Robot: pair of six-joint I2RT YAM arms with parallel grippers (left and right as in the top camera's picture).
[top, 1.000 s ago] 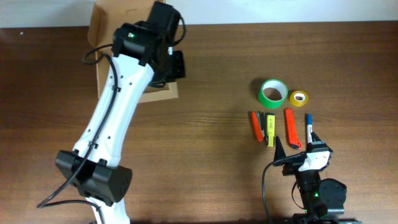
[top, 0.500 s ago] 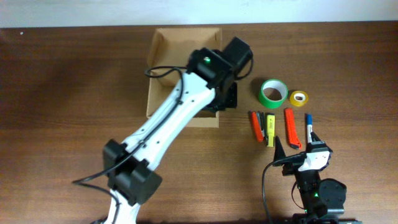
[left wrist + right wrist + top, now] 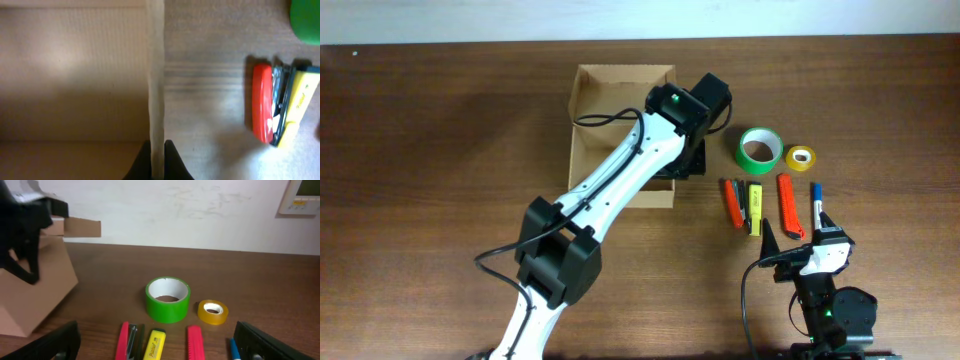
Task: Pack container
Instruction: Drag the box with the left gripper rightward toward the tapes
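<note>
Upper centre of the overhead frame: container (image 3: 610, 115), open, frame-right wall pinched by narrow-closed left gripper (image 3: 156, 161). Lower right: right gripper (image 3: 796, 235), spread wide, empty. Drag slowly, grip square on the wall, stopping short of green tape roll (image 3: 759, 148).

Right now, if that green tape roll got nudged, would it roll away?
Probably not: the green tape roll lies flat, hole up, so it should slide on the table. Being a hollow ring, it is likely light and easily shoved.
</note>
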